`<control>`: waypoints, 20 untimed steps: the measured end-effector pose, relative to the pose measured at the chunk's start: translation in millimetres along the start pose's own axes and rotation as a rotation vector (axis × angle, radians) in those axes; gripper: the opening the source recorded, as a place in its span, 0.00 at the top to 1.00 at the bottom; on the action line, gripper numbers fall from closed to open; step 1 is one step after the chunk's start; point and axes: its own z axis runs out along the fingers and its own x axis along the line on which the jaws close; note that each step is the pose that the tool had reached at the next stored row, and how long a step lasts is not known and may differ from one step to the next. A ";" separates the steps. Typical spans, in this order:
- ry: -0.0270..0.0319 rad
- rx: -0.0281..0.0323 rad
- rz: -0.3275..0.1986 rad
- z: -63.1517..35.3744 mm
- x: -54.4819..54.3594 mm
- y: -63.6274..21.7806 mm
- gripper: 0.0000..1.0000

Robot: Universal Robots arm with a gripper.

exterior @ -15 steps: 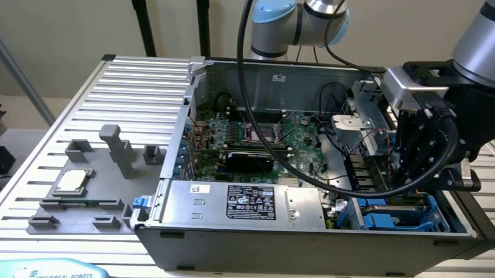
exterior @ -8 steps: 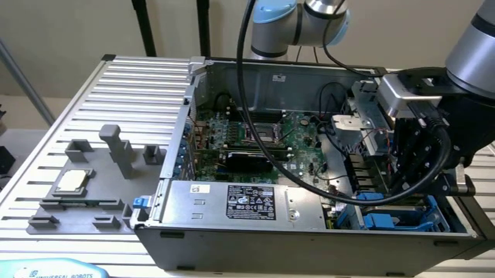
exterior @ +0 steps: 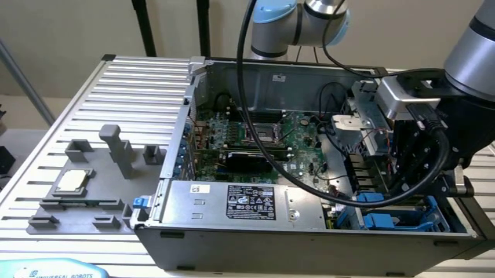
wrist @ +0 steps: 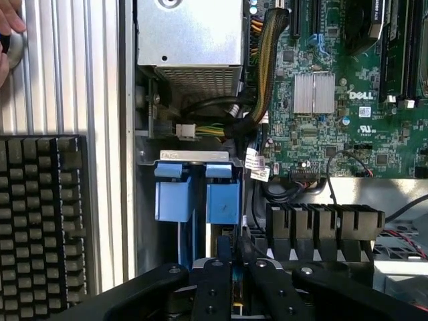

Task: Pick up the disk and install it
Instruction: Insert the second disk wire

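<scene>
Disk (wrist: pixel 234 302) edge-on between the jaws, above the drive bay.

Wrist view: a thin blue-edged sliver sits between the gripper (wrist: pixel 234 271) fingers, which are clenched close on it. I judge this to be the disk's frame, its long axis lined up with the two blue carriers (wrist: pixel 198 194) just beyond, which stand side by side in the bay. Motherboard (wrist: pixel 334 100) lies past them, and a keyboard (wrist: pixel 40 221) and a person's hand (wrist: pixel 9 27) are outside the case. Exterior view: arm reaches into the case (exterior: pixel 232 237) at lower right of frame, with the small chip (exterior: pixel 71 180) well apart on the worktop (exterior: pixel 131 87) at lower left.
</scene>
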 end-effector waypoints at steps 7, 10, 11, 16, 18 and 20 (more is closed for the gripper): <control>-0.0008 0.0016 -0.002 1.5 0.0 0.0 0.84; -0.0013 0.0017 -0.003 2.0 0.1 -0.8 0.84; -0.0014 0.0016 -0.003 2.0 0.1 -1.1 0.84; -0.0019 0.0016 -0.004 4.0 0.6 -1.7 0.84; -0.0028 0.0016 -0.004 5.4 1.1 -1.9 0.84; -0.0036 0.0016 -0.005 6.4 1.6 -1.9 0.84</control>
